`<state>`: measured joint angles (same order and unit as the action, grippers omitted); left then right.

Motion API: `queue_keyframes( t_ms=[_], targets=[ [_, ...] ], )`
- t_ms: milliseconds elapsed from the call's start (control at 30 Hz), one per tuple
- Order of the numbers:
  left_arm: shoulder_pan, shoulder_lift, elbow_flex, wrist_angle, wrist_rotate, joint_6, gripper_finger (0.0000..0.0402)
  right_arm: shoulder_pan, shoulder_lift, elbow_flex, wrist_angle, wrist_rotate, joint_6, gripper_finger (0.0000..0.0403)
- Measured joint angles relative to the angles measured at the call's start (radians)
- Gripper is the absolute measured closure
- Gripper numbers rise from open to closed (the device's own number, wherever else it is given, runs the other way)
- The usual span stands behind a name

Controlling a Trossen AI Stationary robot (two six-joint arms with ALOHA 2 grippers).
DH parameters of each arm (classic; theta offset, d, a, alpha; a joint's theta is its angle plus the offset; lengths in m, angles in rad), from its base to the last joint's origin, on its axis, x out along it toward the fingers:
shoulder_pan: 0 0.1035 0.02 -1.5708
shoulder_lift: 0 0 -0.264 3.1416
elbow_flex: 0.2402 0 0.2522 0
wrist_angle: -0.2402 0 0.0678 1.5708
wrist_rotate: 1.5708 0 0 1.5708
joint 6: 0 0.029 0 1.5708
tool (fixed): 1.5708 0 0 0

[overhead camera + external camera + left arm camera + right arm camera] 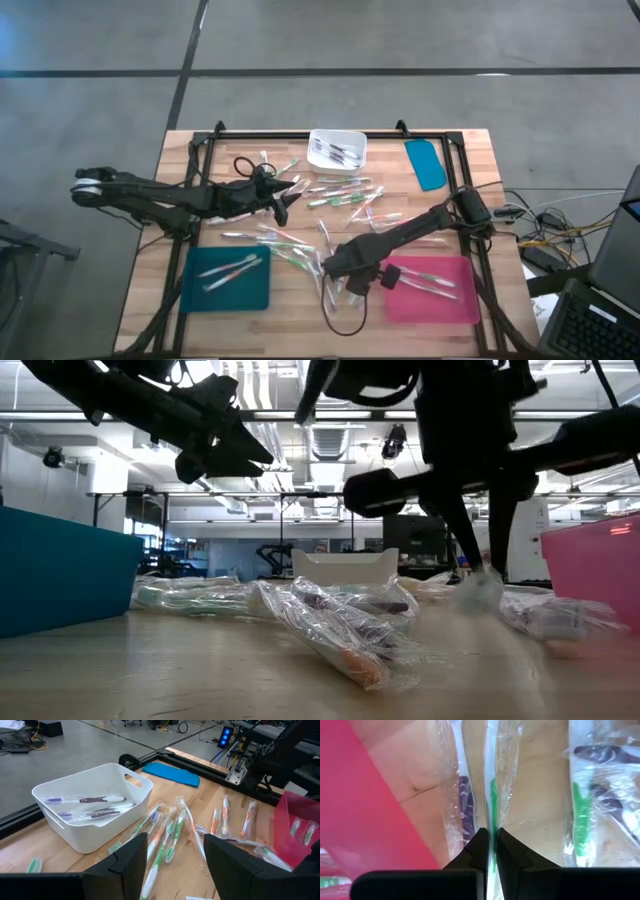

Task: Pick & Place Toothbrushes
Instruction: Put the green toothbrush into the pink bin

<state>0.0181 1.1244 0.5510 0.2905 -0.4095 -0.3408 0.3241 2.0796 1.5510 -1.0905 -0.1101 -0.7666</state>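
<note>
Many toothbrushes (340,195) in clear wrappers, with green, pink or orange accents, lie scattered flat on the wooden table's middle. My right gripper (335,264) (491,851) points down near the pink tray (430,290) and is shut on a green-handled wrapped toothbrush (491,800). My left gripper (279,207) (172,862) hovers open above the pile, near the white bin (92,800), with nothing between its fingers. The bin holds a few purple toothbrushes (85,805). My right gripper pinches the green-handled toothbrush, wrapper and all, between its two fingers at the green part of the handle (492,827). The fingers (479,849) come from above, pointing down, one on each side of the brush. Whether the brush is clear of the table I cannot tell.
A teal tray (190,290) with two toothbrushes sits at the near left. The pink tray holds a few brushes. A blue lid (425,163) lies at the far right, beside the white bin (337,148). A black frame (330,133) borders the table.
</note>
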Motion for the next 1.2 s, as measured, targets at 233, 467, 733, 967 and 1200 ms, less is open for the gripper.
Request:
queue_keyframes(
  t_ms=[233, 467, 733, 967, 1200],
  targets=[
    [0.000, 0.000, 0.000, 0.000, 0.000, 0.000, 0.0202, -0.001, -0.025, 0.059, -0.030, 0.005, 0.062, 0.0389],
    [0.000, 0.000, 0.000, -0.004, 0.000, 0.000, 0.0202, -0.002, -0.073, 0.157, -0.117, 0.007, 0.204, 0.0389],
    [0.000, 0.000, 0.000, -0.014, 0.000, 0.000, 0.0202, -0.001, -0.208, 0.199, -0.167, 0.007, 0.442, 0.0390],
    [0.000, 0.000, 0.000, -0.018, 0.000, 0.000, 0.0202, 0.026, -0.348, 0.197, -0.194, 0.008, 0.701, 0.0390],
    [0.000, 0.000, 0.000, -0.023, 0.000, 0.000, 0.0202, 0.107, -0.442, 0.196, -0.277, 0.076, 0.967, 0.0390]
  ],
)
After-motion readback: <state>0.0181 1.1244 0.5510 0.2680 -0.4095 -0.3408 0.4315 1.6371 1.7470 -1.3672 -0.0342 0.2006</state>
